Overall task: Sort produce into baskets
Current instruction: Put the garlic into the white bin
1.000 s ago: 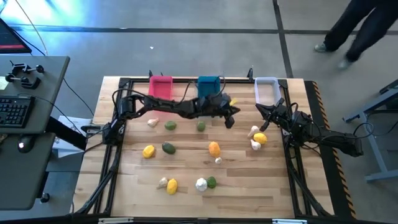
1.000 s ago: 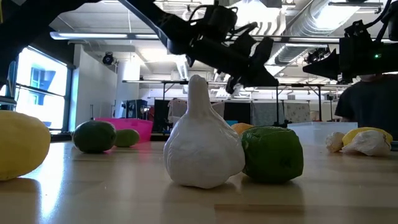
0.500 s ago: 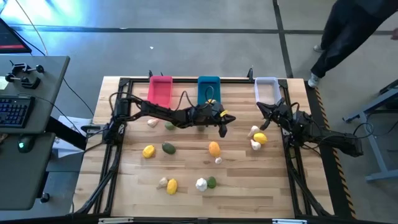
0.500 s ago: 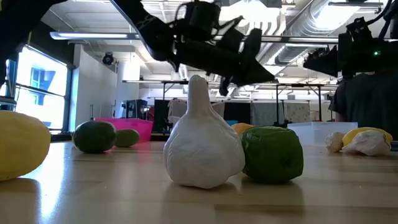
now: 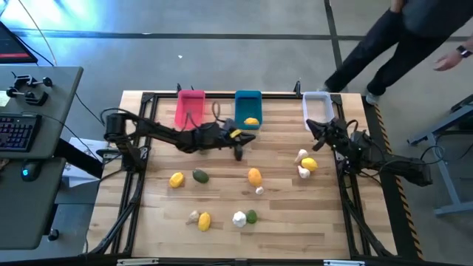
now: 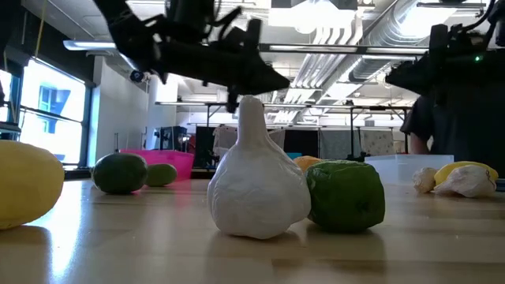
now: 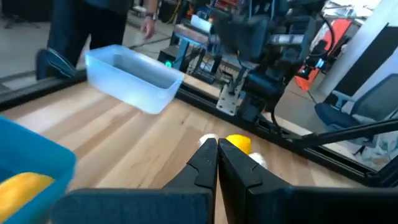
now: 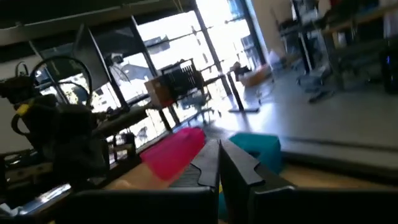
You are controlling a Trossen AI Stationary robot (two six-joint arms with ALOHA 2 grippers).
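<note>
High view is showing the left gripper (image 5: 238, 154) closed and empty above the table (image 5: 222, 229), near the blue basket (image 5: 247, 101) holding one lemon (image 5: 251, 122); the right gripper (image 5: 313, 127) is closed beside the white basket (image 5: 316, 98).

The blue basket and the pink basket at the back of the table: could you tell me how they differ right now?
The blue basket holds one yellow lemon; the pink basket shows nothing inside. The blue basket sits near the middle of the back edge, the pink basket beside it toward the left arm. Both are small rectangular bins of similar size, lying lengthwise.
</note>
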